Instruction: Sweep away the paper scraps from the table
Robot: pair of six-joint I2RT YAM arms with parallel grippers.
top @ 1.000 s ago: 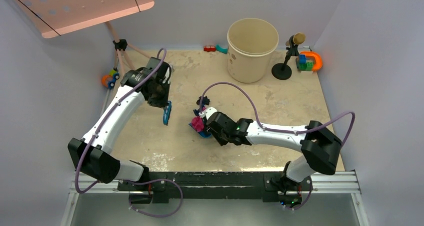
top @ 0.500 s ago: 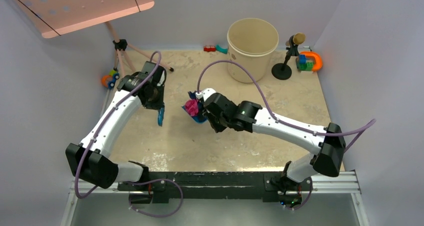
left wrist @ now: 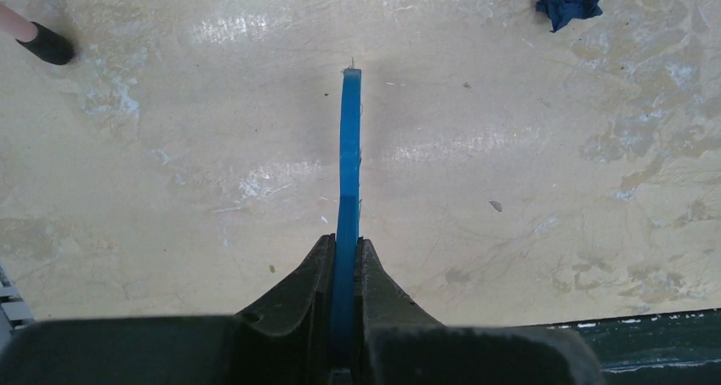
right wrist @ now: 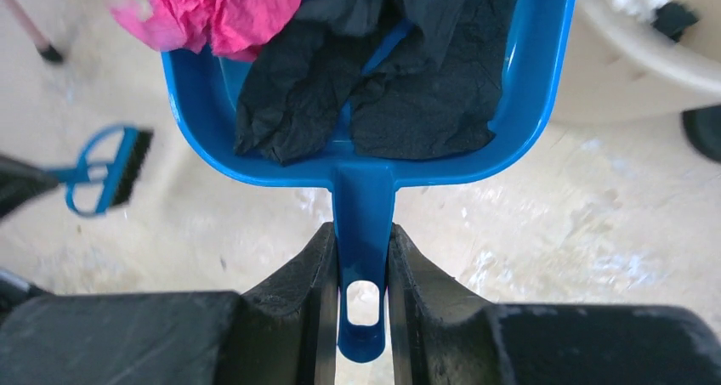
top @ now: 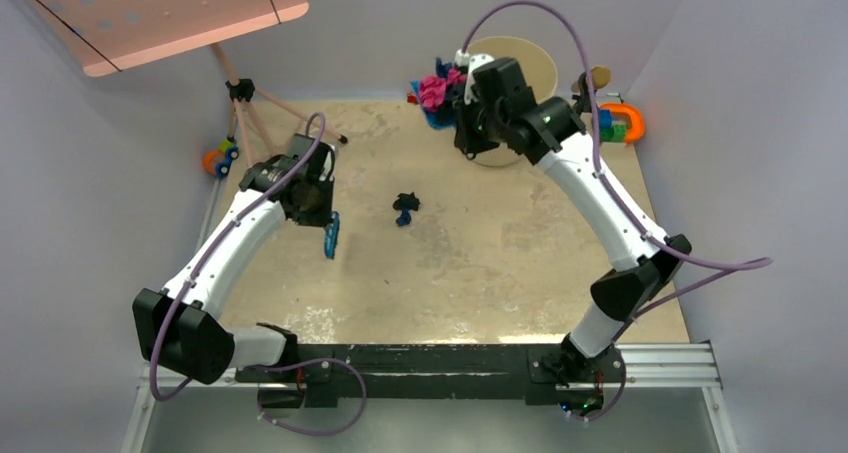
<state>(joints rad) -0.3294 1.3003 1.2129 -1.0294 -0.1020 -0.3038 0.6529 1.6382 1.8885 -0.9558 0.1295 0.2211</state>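
My right gripper (right wrist: 363,232) is shut on the handle of a blue dustpan (right wrist: 544,62) and holds it high beside the beige bucket (right wrist: 629,62). In the pan lie pink paper scraps (right wrist: 221,11) and black ones (right wrist: 400,79). From above, the loaded dustpan (top: 437,108) hangs at the bucket's (top: 535,63) left rim, with the right gripper (top: 462,101) to the right of it. My left gripper (left wrist: 346,245) is shut on a blue brush (left wrist: 349,147), seen edge-on over the table (left wrist: 170,189). A dark blue scrap (top: 405,209) lies mid-table, right of the brush (top: 331,235).
Colourful toys sit at the back right corner (top: 620,123) and off the left edge (top: 218,158). A pink board on a tripod (top: 240,88) stands at the back left; one tripod foot (left wrist: 47,45) rests near the brush.
The right arm has lifted the loaded dustpan off the table and carried it back to the bucket. A dark scrap is left behind mid-table. The left arm with the brush has barely moved.
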